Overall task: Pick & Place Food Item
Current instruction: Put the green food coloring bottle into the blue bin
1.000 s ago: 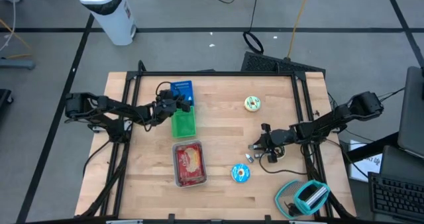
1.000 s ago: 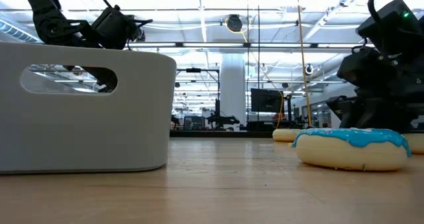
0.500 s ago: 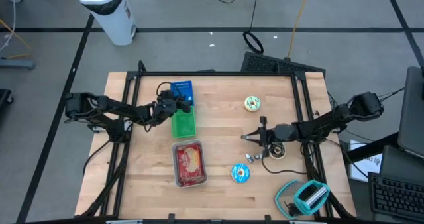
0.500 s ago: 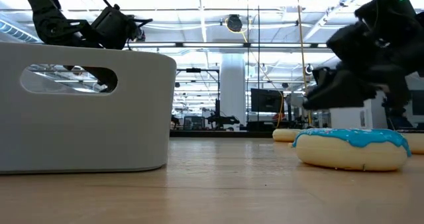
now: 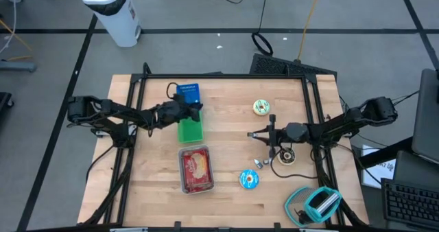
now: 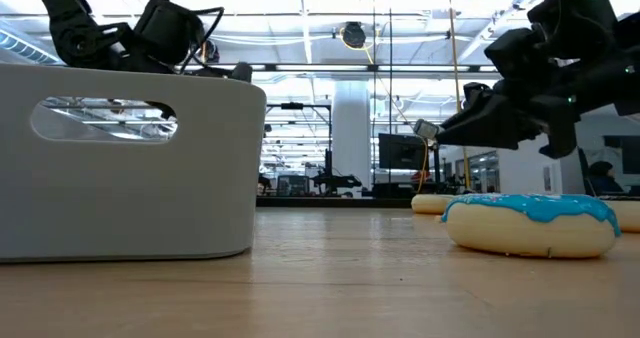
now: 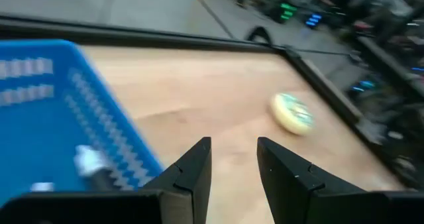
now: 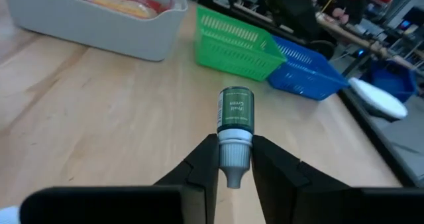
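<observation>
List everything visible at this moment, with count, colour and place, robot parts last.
Small bottles: several; one, dark green with a grey cap, held above the table's right half, others on the table and in the blue basket.
Doughnuts: 3; blue-iced near the front, green-iced toward the back, dark-iced at right.
Baskets: 2; green and blue, left of centre.
Grey bin: 1, holding red packaged food, front centre.
White cylinder: 1, on the floor behind the table.
Left gripper: over the baskets, jaws open.
Right gripper: jaws shut on a bottle.
</observation>
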{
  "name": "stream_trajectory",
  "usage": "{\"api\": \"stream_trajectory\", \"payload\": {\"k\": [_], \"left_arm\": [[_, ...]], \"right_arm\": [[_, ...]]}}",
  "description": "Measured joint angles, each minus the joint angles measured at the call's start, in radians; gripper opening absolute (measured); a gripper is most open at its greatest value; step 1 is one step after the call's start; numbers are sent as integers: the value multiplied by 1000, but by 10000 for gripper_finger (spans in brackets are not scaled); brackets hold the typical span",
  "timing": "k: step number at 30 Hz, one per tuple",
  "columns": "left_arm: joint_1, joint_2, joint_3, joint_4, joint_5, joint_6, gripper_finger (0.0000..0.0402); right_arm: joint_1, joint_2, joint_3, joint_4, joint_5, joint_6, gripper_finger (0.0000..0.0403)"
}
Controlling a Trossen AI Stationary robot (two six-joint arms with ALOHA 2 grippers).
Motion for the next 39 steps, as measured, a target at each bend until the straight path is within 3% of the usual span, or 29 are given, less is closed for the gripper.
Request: {"api": "stream_trajectory", "payload": {"k": [6,10,16,20,39], "left_arm": [[0,0,21,16,185,-47,129],[-23,0,61,15,298,-68,163],[-108,4,154,7,306,9,233],[-163,36,225,-5,307,71,257],[-237,415,566,-30,306,17,267]], "right_arm": [[-18,0,21,15,-2,-19,71],[-18,0,52,10,-4,-53,70],[-18,0,109,-40,-5,-109,70],[-18,0,133,-47,-5,-138,69],[-18,0,139,-72,-5,-155,69]]}}
